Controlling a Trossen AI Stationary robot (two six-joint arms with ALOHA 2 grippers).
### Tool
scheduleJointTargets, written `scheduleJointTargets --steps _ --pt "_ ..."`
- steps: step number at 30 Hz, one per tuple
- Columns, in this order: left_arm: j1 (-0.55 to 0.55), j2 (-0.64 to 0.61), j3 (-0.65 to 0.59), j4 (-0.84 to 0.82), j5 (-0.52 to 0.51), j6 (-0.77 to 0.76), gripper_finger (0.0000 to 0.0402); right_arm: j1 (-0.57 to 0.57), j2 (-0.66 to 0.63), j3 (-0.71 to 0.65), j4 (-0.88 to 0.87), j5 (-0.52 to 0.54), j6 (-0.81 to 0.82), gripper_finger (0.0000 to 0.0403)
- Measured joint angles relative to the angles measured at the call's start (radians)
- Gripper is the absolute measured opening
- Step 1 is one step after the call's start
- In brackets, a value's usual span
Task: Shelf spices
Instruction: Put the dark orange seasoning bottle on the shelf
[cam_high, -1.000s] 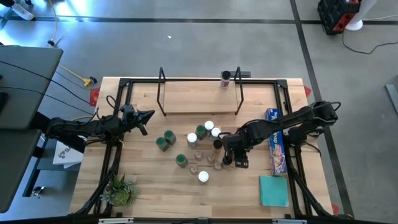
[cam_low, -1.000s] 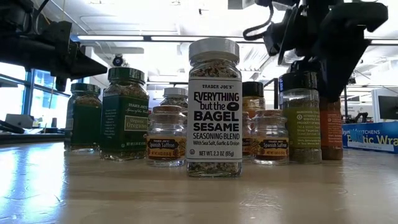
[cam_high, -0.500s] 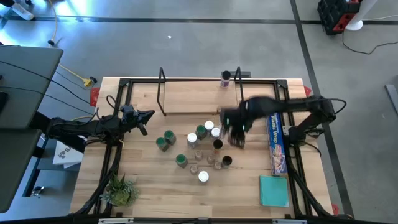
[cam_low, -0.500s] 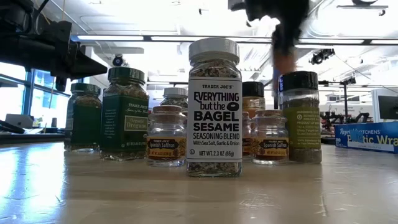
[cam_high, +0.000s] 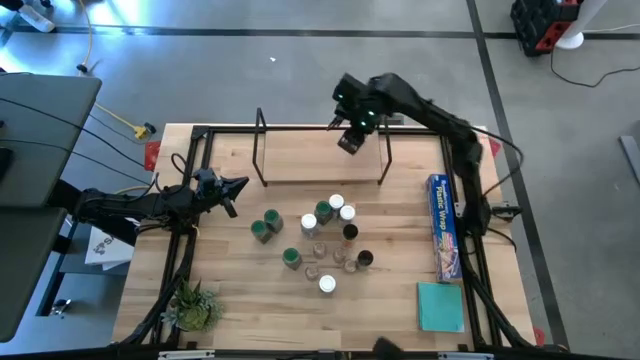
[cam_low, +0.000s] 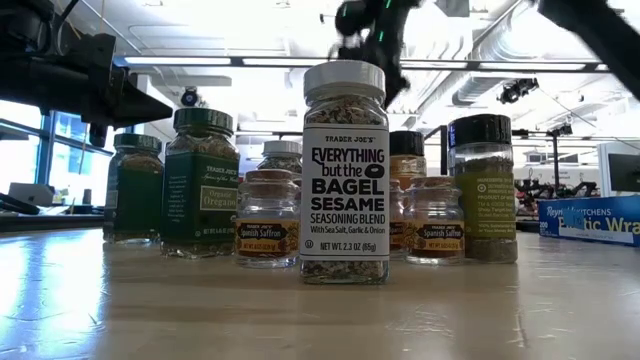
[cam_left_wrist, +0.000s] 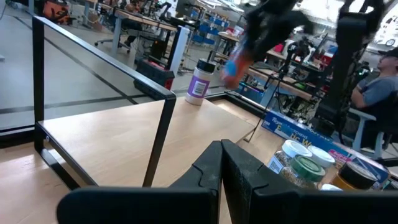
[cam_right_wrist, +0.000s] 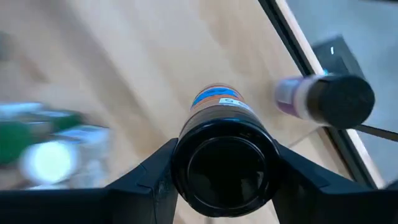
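The right gripper (cam_right_wrist: 225, 165) has its two dark fingers (cam_right_wrist: 149, 171) clamped on either side of a small cylindrical spice jar with a black lid and an orange-and-blue label (cam_right_wrist: 225, 155), the lid facing the wrist camera. In the high view that gripper (cam_high: 350, 138) hangs above the far right end of the low light-wood shelf with two thin black metal hoop ends (cam_high: 320, 166), its long dark arm reaching in from the table's right side. Just beyond the carried jar, a white jar with a purple label and a dark lid (cam_high: 362, 126) stands upright at the shelf's far right corner, near the right hoop. The left gripper (cam_high: 236, 190) waits over the left part of the wooden tabletop (cam_high: 230, 290), its fingers (cam_left_wrist: 217, 168) pressed together and holding nothing. In the middle of the table stands the remaining cluster of spice jars (cam_high: 320, 235): green-lidded ones to the left, white-lidded and dark-lidded ones to the right, small clear ones among them. The low view shows a tall clear jar with a silver-white lid and a bagel-seasoning label (cam_low: 345, 170) nearest the camera, flanked by two squat saffron jars, with dark green jars to one side and a black-lidded jar of green herbs on the other. A long blue plastic-wrap box (cam_high: 444, 226) lies along the table's right edge, a teal cloth (cam_high: 441, 306) near its front end, and a small green plant (cam_high: 192, 305) at the front left corner.
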Motion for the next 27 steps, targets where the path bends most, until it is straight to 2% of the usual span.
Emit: scheduleJointTargets --steps 7,17,22,27 --pt "0.000 0.000 0.000 0.000 0.000 0.000 0.0005 -0.072 0.088 -0.048 -0.018 0.021 -0.076 0.0185" --pt "0.000 0.000 0.000 0.000 0.000 0.000 0.0005 -0.102 0.090 -0.131 0.029 0.028 -0.051 0.0185" --pt "0.000 0.000 0.000 0.000 0.000 0.000 0.0005 -0.102 0.090 -0.159 0.042 0.057 -0.029 0.0213" --pt "0.000 0.000 0.000 0.000 0.000 0.000 0.0005 -0.102 0.090 -0.161 0.060 0.062 -0.003 0.0221"
